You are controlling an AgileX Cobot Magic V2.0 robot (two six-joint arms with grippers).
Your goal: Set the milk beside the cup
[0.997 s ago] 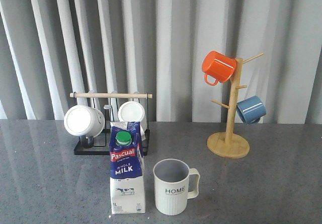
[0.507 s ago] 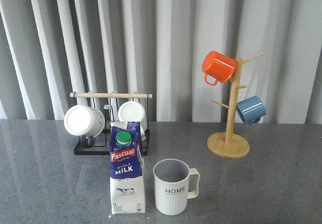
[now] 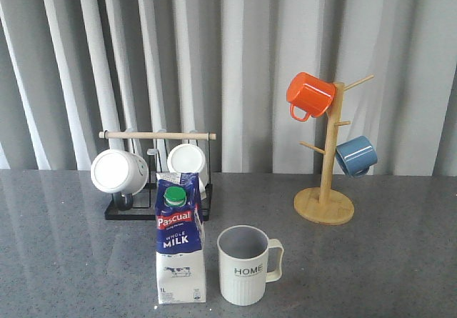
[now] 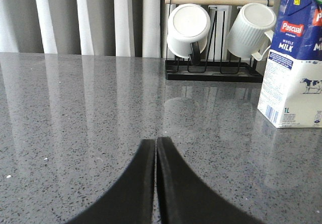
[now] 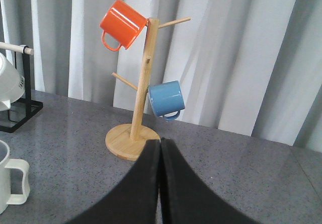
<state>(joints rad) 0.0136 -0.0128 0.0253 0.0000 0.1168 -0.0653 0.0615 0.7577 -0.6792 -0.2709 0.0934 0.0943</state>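
The milk [image 3: 181,241], a blue and white carton with a green cap, stands upright near the table's front edge. Just to its right, a small gap away, stands the cup [image 3: 244,264], cream-white and ribbed with "HOME" on it, handle to the right. The left wrist view shows the milk [image 4: 296,63] off to one side and my left gripper [image 4: 156,141] shut on nothing over bare table. In the right wrist view my right gripper [image 5: 160,142] is shut and empty too, with the cup [image 5: 11,179] at the picture's edge. Neither gripper appears in the front view.
A black wire rack [image 3: 157,207] with a wooden bar holds two white mugs [image 3: 118,171] behind the milk. At the back right a wooden mug tree [image 3: 325,204] carries an orange mug [image 3: 309,94] and a blue mug [image 3: 355,155]. Grey curtains hang behind the table.
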